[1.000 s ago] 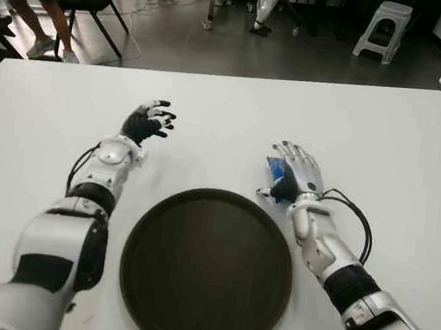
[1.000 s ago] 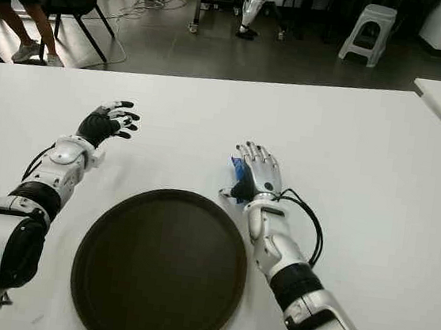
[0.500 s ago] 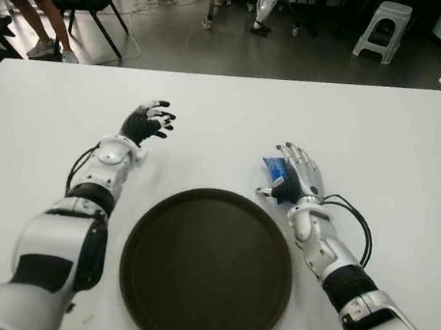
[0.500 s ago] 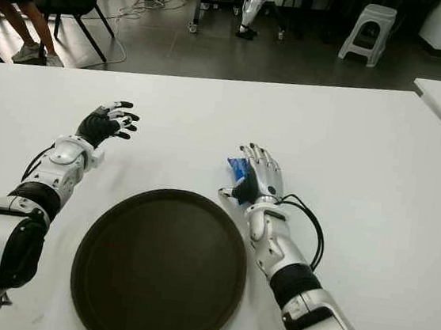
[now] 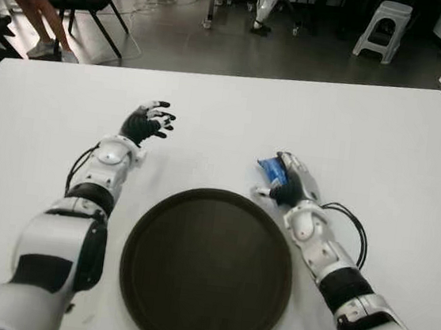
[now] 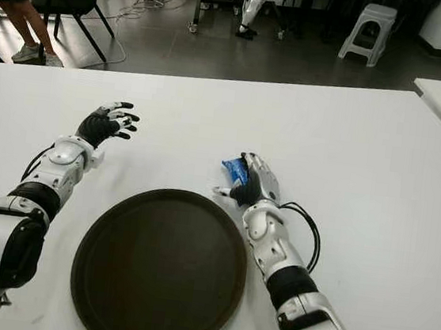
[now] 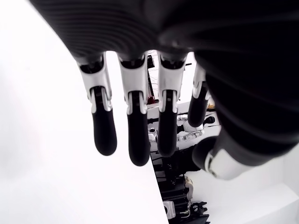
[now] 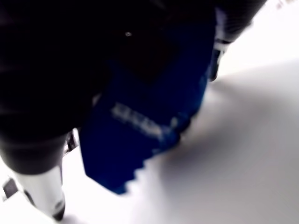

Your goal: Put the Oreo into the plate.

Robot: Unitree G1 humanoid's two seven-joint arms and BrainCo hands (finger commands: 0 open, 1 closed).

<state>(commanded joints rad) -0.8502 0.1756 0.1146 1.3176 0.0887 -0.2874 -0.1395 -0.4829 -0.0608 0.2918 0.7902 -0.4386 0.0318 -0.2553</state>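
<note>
Bench (image 5: pixel 384 128) white, robot arms reaching in from 6 o'clock. Left hand (image 5: pixel 147 122) at about 10 o'clock from the plate, well apart from it; fingers (image 7: pixel 103 133) spread and loosely extended, holding nothing. Can't tell whether it touches the bench.

Plate (image 5: pixel 206 267): dark, round, lying flat on the bench at the near middle, nothing on it.

Right hand (image 5: pixel 288 182) just past the plate's rim at roughly 1 o'clock. Its fingers are curled over the Oreo (image 5: pixel 271 168), a blue packet sticking out on the hand's left side. In the right wrist view the packet (image 8: pixel 149 126) sits pressed under the palm, serrated end toward the bench. Can't tell if the packet is lifted or touching the bench surface. Oreo is outside the plate, close to its far right edge.

Background at 12 o'clock: grey floor, a plastic stool (image 5: pixel 382 28), a chair with a person's legs (image 5: pixel 38 21) beside it at 11 o'clock.
</note>
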